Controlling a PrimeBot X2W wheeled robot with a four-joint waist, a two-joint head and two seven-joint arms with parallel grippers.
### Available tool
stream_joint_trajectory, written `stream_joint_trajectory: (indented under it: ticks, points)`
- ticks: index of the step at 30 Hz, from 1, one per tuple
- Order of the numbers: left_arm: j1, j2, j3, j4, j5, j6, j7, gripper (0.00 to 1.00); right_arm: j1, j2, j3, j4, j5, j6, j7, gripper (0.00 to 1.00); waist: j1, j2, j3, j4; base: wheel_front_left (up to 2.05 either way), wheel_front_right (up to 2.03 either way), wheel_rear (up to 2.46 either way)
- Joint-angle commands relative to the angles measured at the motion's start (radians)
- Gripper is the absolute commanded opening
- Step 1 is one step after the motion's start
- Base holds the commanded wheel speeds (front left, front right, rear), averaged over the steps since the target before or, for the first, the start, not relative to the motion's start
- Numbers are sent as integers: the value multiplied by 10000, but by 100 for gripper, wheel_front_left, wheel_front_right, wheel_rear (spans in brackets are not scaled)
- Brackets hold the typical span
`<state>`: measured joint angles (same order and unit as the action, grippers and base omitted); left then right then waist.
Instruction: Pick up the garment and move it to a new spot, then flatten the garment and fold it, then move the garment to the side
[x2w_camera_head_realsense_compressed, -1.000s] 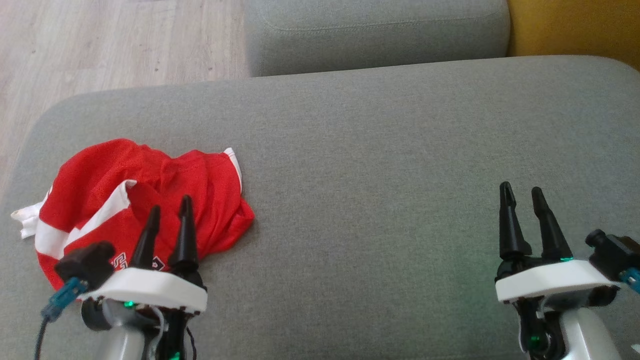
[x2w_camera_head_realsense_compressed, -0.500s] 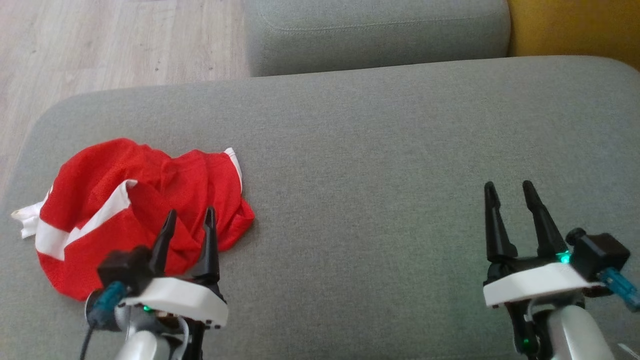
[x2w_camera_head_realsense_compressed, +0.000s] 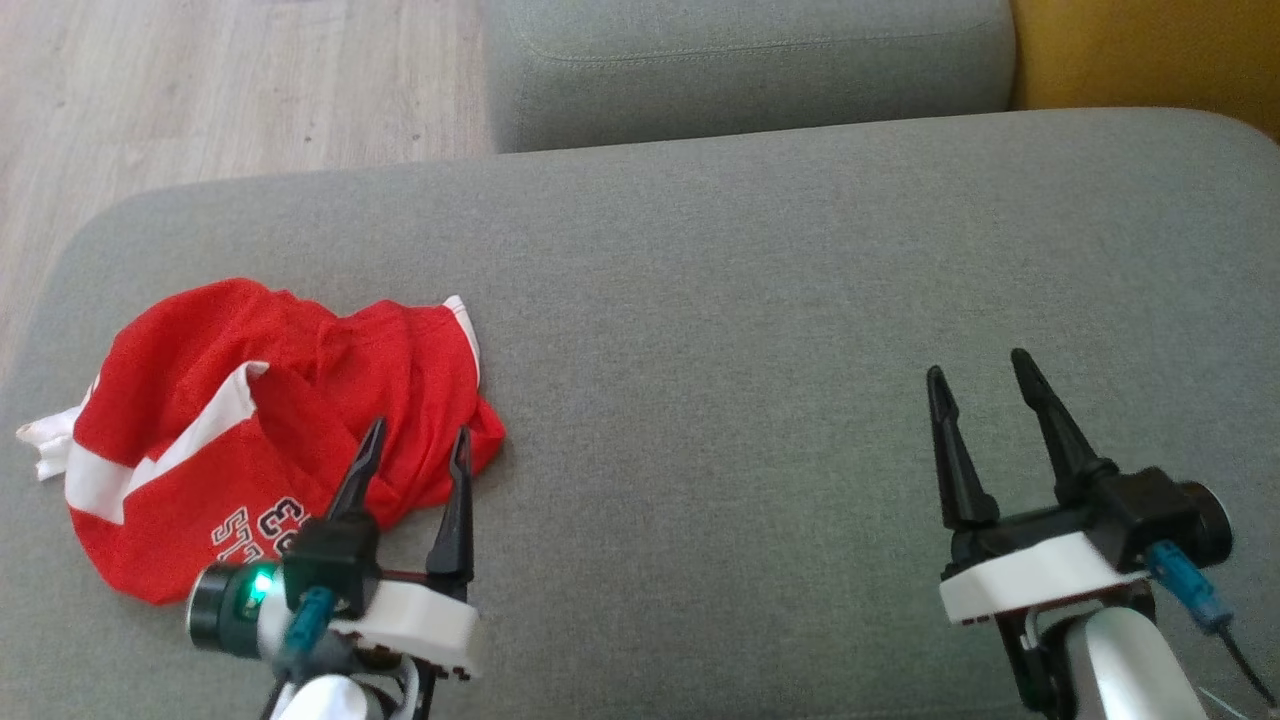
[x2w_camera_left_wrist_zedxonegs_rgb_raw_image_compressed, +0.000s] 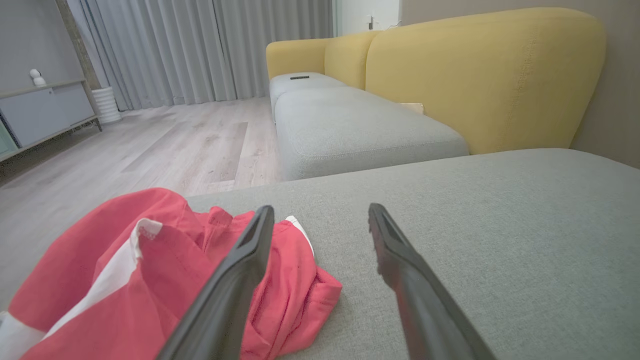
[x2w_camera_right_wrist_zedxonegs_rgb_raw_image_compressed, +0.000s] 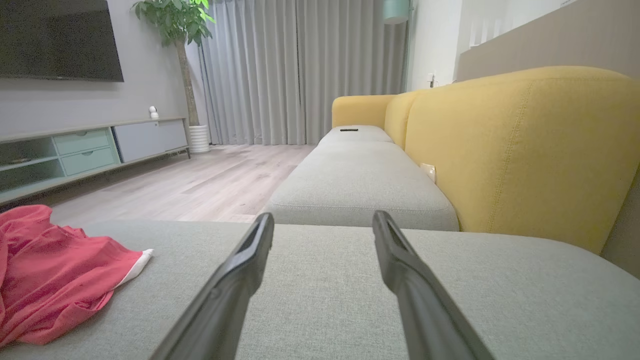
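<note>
- Left gripper (x2w_camera_head_realsense_compressed: 418, 432) is spread wide, nothing between the fingers (x2w_camera_head_realsense_compressed: 458, 490).
- Garment?
- Red garment (x2w_camera_head_realsense_compressed: 200, 400) with white bands, crumpled in a heap at the left end of the grey seat (x2w_camera_head_realsense_compressed: 750, 300). Dark lettering shows on its near side.
- Where is it relative to you?
- In the head view the tips of my left fingers sit over its near-right corner. One finger crosses red cloth. The other lines up with the right edge of the hem. In the left wrist view the heap lies lower left. One finger is in front of it and the other is over bare seat. The rightmost fold of cloth ends in the gap between them.
- Contact?
- Can't tell. No cloth is pinched. Neither view makes clear whether a tip touches the fabric, or how high I am above it.
- Right side?
- Right gripper (x2w_camera_head_realsense_compressed: 978, 365) is also wide and empty. It's over bare seat toward the right end, well apart from the garment. In the right wrist view the cloth sits at the far left edge, with a white-trimmed corner lying flat on the seat.
- Surroundings?
- Second grey cushion (x2w_camera_head_realsense_compressed: 750, 70) is beyond the seat. Yellow backrest (x2w_camera_head_realsense_compressed: 1150, 50) is at upper right. Wood floor (x2w_camera_head_realsense_compressed: 200, 90) is at upper left, past the garment's end of the seat.
</note>
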<state>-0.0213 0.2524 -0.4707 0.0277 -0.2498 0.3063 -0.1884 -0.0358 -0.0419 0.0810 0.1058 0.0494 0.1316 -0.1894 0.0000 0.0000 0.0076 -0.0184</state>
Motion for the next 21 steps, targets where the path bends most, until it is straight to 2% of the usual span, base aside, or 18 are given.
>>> stream_joint_trajectory:
  ticks: [1, 6, 14, 21]
  points:
    - [-623, 236, 209, -408, 281, 127, -161, 100, -559, -73, 251, -431, -315, -8, -147, 100, 0, 0, -1, -1, 0, 0, 0]
    - [-694, 364, -133, -545, 649, 349, -308, 100, -589, -75, 341, -543, -1107, -8, -294, 100, 0, 0, 9, 10, 0, 0, 0]
    - [-521, 202, 55, -1001, 941, 251, -542, 100, -537, -80, 479, -643, -1812, -9, -531, 100, 0, 0, 22, 42, 0, 0, 0]
    - [-97, -339, 823, -1345, 1347, -416, -734, 100, -358, -83, 462, -303, -88, -9, -724, 100, 0, 0, -22, 56, 0, 0, 0]
